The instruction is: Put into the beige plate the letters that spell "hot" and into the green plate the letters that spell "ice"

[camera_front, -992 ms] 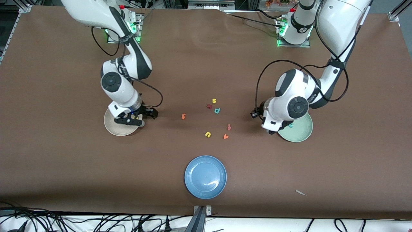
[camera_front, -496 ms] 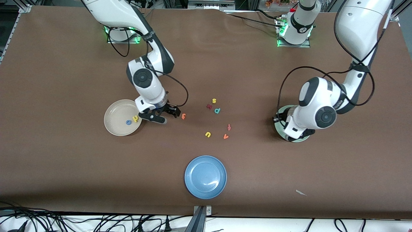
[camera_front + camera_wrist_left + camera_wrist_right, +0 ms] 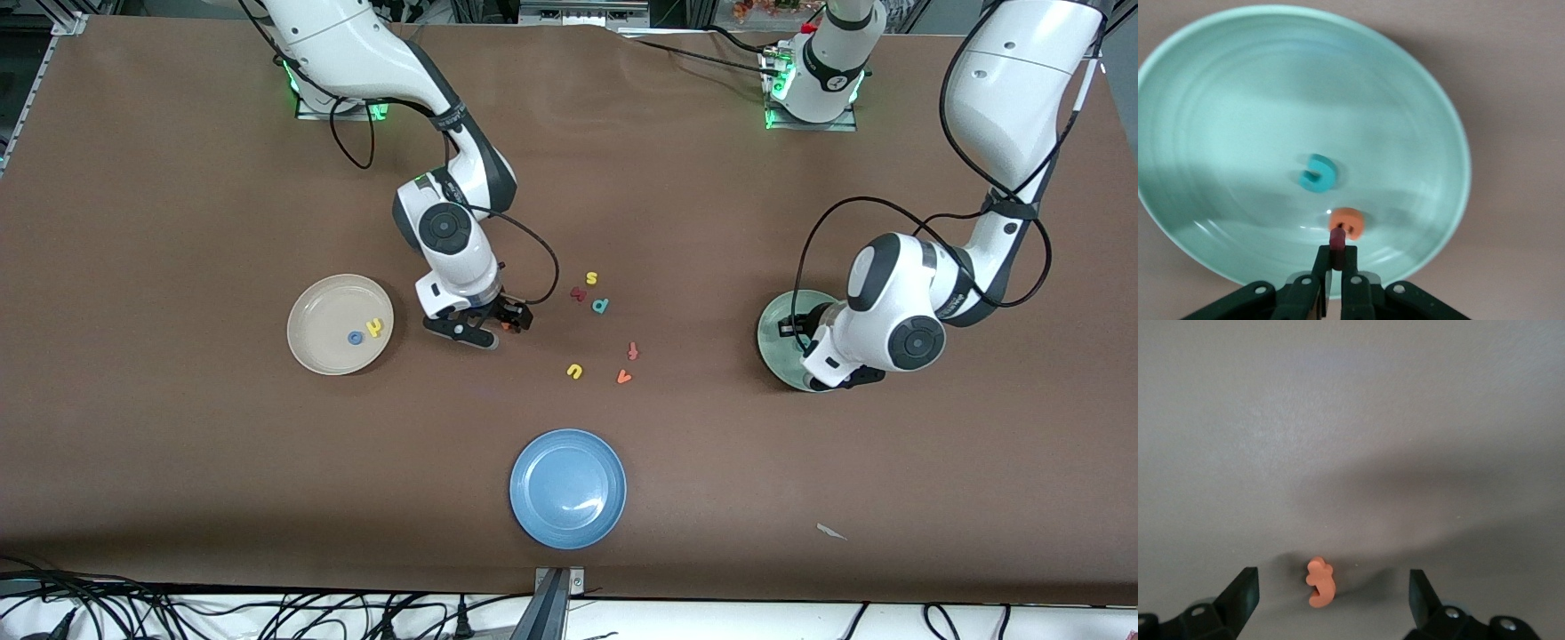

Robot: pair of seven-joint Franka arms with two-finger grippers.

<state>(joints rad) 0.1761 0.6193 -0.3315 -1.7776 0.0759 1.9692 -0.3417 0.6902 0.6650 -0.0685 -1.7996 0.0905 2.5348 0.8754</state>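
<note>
Left gripper (image 3: 1336,261) pinched on dark red i (image 3: 1337,241), over green plate (image 3: 1418,100); teal c (image 3: 1318,173) and orange e (image 3: 1348,223) lie in it. Right gripper (image 3: 1331,593) spread wide, straddling orange t (image 3: 1319,582) on table, not touching. Yellow h (image 3: 374,327) and blue o (image 3: 355,338) in beige plate (image 3: 311,307).

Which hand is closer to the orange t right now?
The right. The right hand hangs open directly over the orange t on the table. The left hand is over the green plate, shut on the dark red i.
</note>
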